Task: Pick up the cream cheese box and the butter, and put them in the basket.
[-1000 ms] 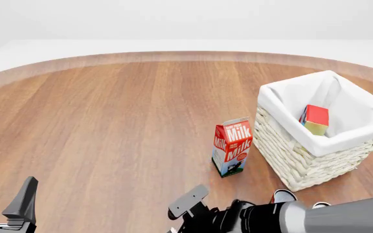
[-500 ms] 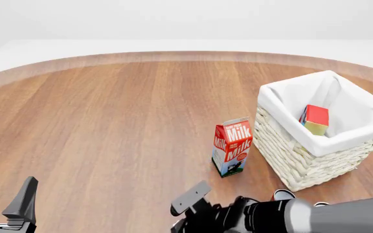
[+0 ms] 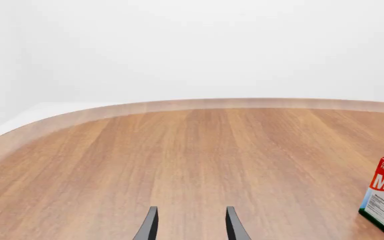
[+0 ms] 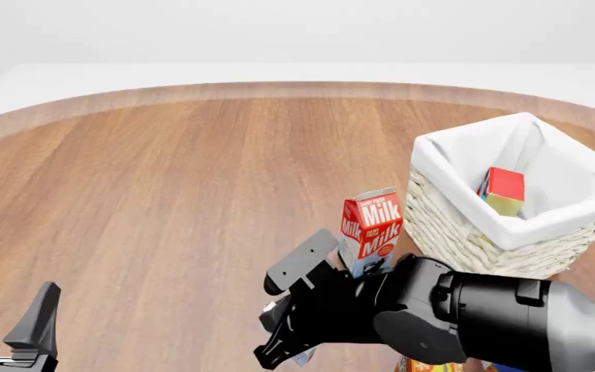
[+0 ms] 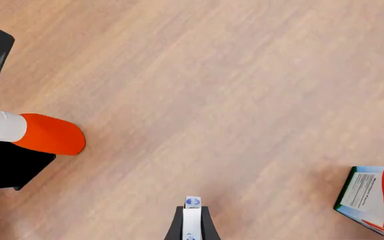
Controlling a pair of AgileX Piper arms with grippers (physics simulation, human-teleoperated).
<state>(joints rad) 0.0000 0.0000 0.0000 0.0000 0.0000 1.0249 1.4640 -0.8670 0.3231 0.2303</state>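
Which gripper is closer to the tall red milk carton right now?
Right. The right gripper hangs just in front of the tall red milk carton, slightly left; the left gripper sits far off at the near-left table edge.

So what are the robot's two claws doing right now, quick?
Left gripper: open, holding nothing.
Right gripper: shut on the small cream cheese box.

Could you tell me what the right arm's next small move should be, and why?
Probably carry toward the basket: the right gripper appears shut on a small white-and-blue item, likely the cream cheese box, while the butter already lies inside.
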